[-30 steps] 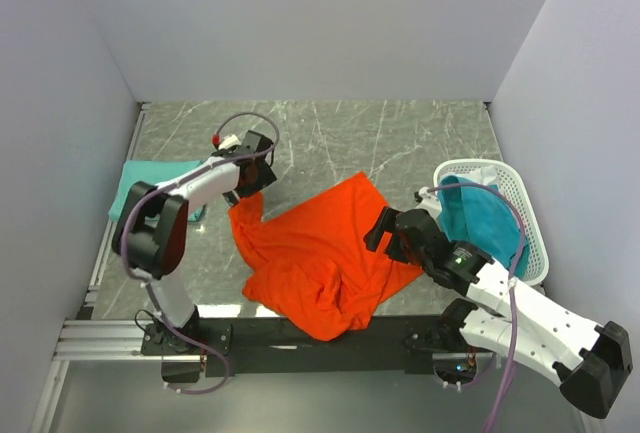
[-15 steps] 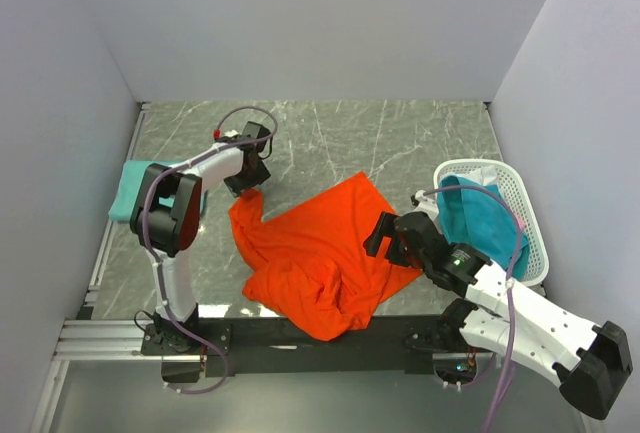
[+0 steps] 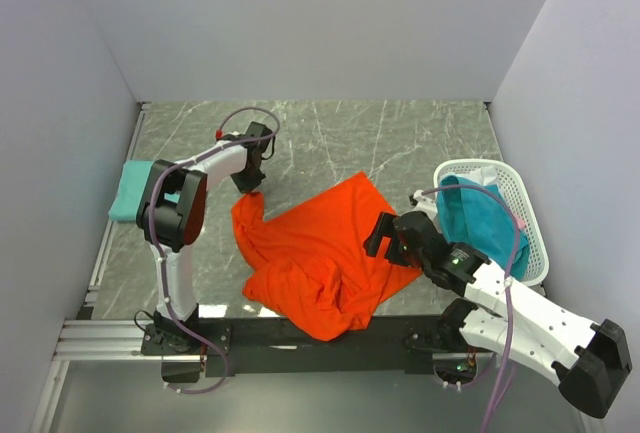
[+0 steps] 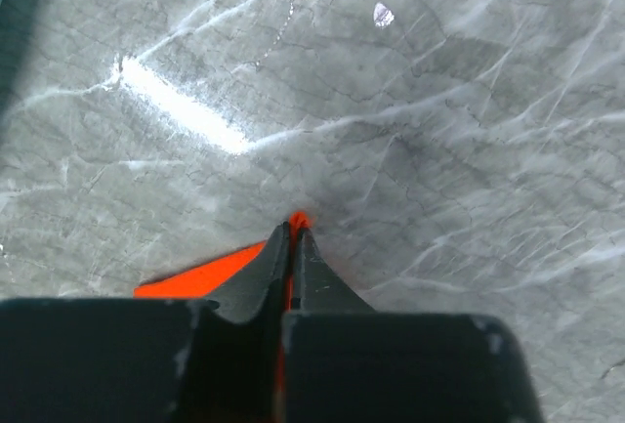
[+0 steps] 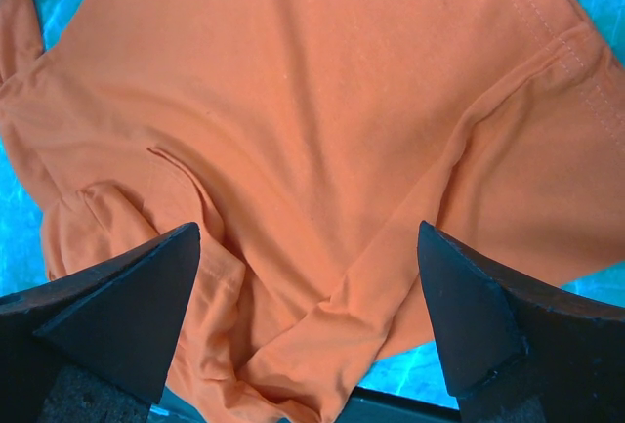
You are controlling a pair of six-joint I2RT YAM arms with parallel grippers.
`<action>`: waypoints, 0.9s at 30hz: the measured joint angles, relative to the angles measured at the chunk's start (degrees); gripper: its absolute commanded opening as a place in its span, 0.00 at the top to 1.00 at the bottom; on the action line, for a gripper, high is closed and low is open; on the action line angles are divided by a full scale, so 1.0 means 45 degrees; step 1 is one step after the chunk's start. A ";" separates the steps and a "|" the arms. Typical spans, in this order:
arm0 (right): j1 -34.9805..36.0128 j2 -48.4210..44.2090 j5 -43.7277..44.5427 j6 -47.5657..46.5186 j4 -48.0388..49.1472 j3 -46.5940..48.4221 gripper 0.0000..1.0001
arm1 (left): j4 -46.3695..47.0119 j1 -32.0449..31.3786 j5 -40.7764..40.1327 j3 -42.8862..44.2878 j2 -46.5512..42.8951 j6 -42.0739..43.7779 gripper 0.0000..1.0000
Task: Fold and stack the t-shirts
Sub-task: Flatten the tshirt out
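- The orange shirt [image 3: 318,253] is spread crumpled on the desk [image 3: 400,143] and is not yet folded; all places below are given from it.
- The left fingers [image 4: 283,255] are pressed together on the shirt's far left corner, with a tip of orange cloth showing between them. The corner is probably held so that the cloth can be drawn out flat.
- The right fingers [image 3: 382,235] are held wide apart just above the shirt's right edge, with nothing between them. They seem to be readied to take the opposite side.
- A teal shirt [image 3: 135,190] lies folded on the desk, well to the left of the orange shirt, and is likely the start of the stack.
- Another teal shirt [image 3: 480,215] is left in the white basket [image 3: 500,168], to the right of the orange shirt, apparently kept there until its turn.
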 measured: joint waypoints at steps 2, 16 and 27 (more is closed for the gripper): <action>-0.0034 -0.0005 0.0044 0.0005 0.0000 0.0000 0.02 | 0.0092 -0.0053 -0.0063 -0.0083 -0.0049 0.0063 0.99; -0.0568 0.0272 0.0597 -0.0063 -0.0267 0.0724 0.02 | 0.2181 -0.0257 0.0194 -0.4949 -0.4789 0.0369 0.99; -0.1763 0.3332 0.0554 -0.0724 -0.0121 0.3929 0.02 | 0.3453 -0.0272 0.0228 -0.8854 -1.1438 0.0151 0.99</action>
